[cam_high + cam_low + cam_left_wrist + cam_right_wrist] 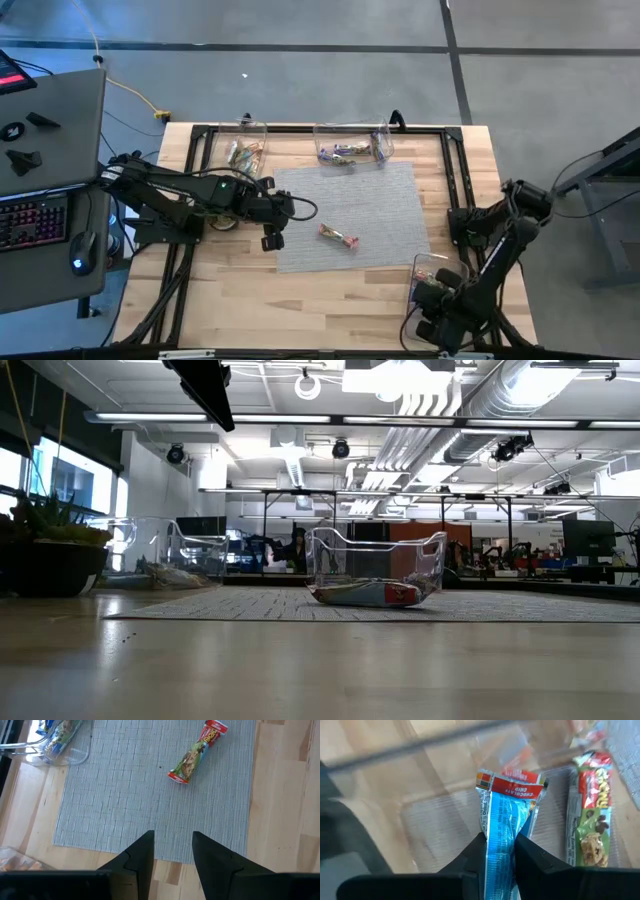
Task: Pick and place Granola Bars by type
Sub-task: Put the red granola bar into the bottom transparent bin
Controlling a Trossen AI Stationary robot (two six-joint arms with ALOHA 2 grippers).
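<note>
Glossy blue-wrapped bar [502, 827] in right hand [499, 851]

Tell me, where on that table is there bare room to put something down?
Most of the grey woven mat lies bare; only one green-and-red wrapped bar rests near its front edge, beside the left claw. The wooden strip in front of the mat is also free. It is crowded along the back, where two clear plastic bins hold bars.

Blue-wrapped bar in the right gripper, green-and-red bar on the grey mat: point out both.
Blue-wrapped bar [502, 832]: right wrist view, wrapper middle above the fingers.
Green-and-red bar [196, 753]: left wrist view, wrapper middle.
</note>
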